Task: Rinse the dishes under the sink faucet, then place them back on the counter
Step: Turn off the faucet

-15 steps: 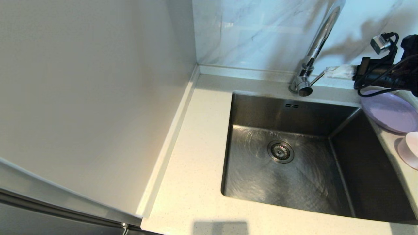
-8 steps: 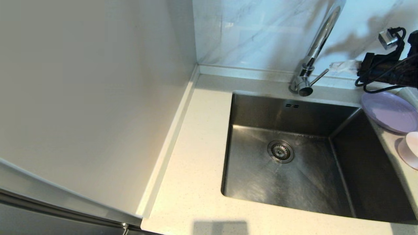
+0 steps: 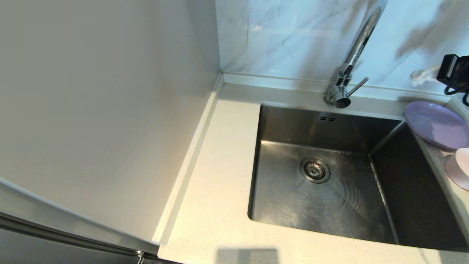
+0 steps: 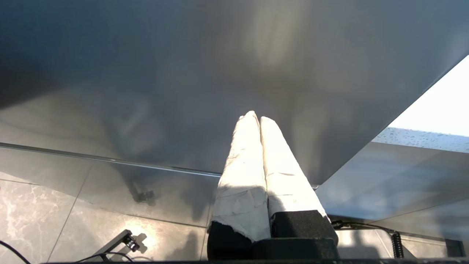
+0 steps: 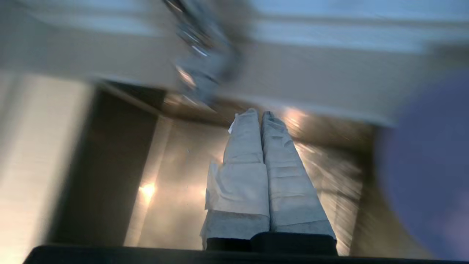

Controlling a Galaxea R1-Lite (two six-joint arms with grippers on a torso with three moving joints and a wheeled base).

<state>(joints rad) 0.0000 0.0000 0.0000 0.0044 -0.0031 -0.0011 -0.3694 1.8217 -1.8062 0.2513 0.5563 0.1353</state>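
Hovering right pincer (image 5: pixel 258 113) clenched, empty | faucet (image 3: pixel 353 55) lever (image 3: pixel 357 87) angling up-right | left pincer (image 4: pixel 255 116) clenched, parked

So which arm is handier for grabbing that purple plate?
The right. Its pincer, shut and empty, is near the plate by the sink. The left pincer is parked below, facing a panel.

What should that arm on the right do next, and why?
Probably draw back out of the way and keep its end effector shut. The fingers are pressed together holding nothing, the sink has no dish in it, and the plate and the pink dish lie on the counter already rinsed, as far as I can tell. No water shows at the faucet.
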